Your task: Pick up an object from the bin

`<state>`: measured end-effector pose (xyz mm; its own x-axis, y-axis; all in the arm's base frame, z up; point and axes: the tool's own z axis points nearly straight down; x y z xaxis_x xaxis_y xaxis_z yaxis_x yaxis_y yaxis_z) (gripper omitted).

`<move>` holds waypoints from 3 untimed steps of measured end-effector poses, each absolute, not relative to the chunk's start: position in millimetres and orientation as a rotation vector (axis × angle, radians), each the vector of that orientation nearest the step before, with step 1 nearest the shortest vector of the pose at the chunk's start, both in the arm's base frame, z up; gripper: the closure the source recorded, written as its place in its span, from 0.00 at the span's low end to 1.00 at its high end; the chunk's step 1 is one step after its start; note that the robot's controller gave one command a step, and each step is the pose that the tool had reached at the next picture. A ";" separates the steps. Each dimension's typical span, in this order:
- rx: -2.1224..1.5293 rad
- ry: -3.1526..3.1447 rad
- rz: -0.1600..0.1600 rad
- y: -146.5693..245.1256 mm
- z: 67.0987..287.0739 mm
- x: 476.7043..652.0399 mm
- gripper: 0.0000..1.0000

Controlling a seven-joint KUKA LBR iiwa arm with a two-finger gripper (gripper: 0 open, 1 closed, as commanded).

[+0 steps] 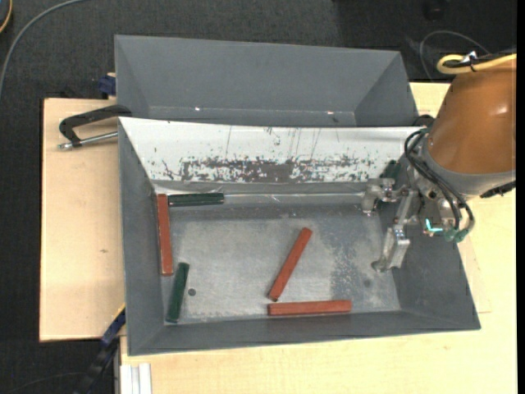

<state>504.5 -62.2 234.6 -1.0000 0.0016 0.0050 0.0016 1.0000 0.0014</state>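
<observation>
Bin: left red stick, centre red stick, front red stick, back green stick, front green stick.

Wall stick along the left of the bin; slanted stick mid-floor; front stick before it; gripper at right

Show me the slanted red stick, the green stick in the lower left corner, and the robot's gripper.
slanted red stick [289, 263]: camera view, its middle.
green stick [177, 291]: camera view, its middle.
gripper [383, 263]: camera view, its lower tip.

Pale cable across dark floor
</observation>
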 end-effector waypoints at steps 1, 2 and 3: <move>0.146 -3.135 -0.003 -35.2 88.1 571.2 0.00; 0.473 -3.105 -0.005 19.3 70.1 553.7 0.00; 0.471 -3.107 -0.002 17.4 70.7 554.3 1.00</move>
<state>554.3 17.4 70.7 -0.9551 -0.2963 -0.0013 -0.2963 0.9551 0.0009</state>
